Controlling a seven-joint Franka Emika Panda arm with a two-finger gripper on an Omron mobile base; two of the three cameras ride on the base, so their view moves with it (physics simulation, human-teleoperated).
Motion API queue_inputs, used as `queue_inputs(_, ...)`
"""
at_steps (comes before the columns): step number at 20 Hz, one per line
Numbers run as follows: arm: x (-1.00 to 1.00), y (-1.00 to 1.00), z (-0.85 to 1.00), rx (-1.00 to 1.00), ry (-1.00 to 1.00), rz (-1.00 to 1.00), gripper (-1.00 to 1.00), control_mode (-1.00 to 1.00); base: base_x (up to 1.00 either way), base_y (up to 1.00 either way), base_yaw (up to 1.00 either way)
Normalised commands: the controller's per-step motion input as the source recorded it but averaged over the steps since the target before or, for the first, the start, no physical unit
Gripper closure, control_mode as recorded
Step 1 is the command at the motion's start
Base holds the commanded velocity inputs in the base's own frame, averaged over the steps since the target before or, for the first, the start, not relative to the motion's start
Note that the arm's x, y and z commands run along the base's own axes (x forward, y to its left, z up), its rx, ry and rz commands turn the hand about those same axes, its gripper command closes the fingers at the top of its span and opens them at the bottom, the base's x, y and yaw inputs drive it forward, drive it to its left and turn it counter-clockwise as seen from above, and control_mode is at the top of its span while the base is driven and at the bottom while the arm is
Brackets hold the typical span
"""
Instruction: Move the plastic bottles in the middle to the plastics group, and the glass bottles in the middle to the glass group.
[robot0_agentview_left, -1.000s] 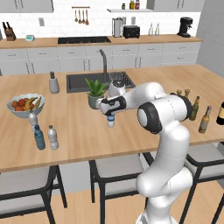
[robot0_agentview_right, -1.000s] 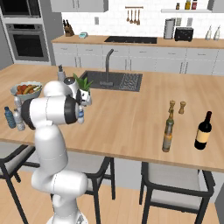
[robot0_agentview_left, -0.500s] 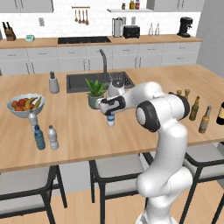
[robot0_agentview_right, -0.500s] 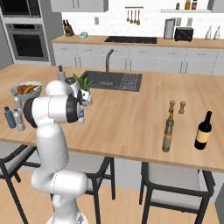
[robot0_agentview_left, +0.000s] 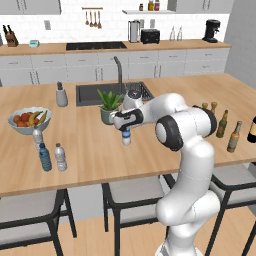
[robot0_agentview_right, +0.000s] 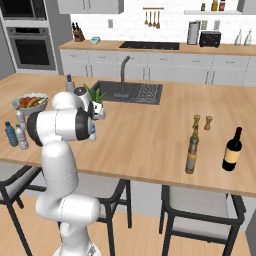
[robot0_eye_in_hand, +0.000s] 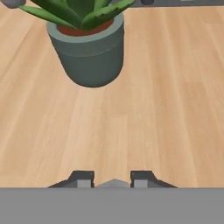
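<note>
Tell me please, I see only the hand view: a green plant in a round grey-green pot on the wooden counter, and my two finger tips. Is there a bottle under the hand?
Observer: Yes. The gripper stands over a small clear plastic bottle with a blue-and-white label, upright on the wooden counter in front of the grey-green pot.
Operator: Do the fingers hold it?
Observer: They stand at both sides of its top. Whether they press it, I cannot tell.
Operator: Where is the plastics group?
Observer: To the arm's left, near the counter's front edge: a small blue-tinted plastic bottle and two small clear plastic bottles with pale caps, close to a white fruit bowl.
</note>
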Motion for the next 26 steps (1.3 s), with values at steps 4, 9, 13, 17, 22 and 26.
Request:
queue_inputs(4,0.00,0.00,0.09,0.00,0.00,0.00,1.00,-1.00,0.00,0.00,0.00)
queue_inputs(9,0.00,0.00,0.53,0.00,-0.01,0.01,1.00,-1.00,0.00,0.00,0.00)
queue_inputs(13,-0.12,0.12,0.45,0.01,0.00,0.12,1.00,-1.00,0.00,0.00,0.00)
queue_inputs(17,-0.62,0.54,0.21,0.00,0.00,0.22,1.00,-1.00,0.00,0.00,0.00)
queue_inputs(22,-0.72,0.85,0.09,0.00,0.00,0.30,1.00,-1.00,0.00,0.00,0.00)
queue_inputs(26,-0.38,0.89,0.03,0.00,0.00,0.34,1.00,-1.00,0.00,0.00,0.00)
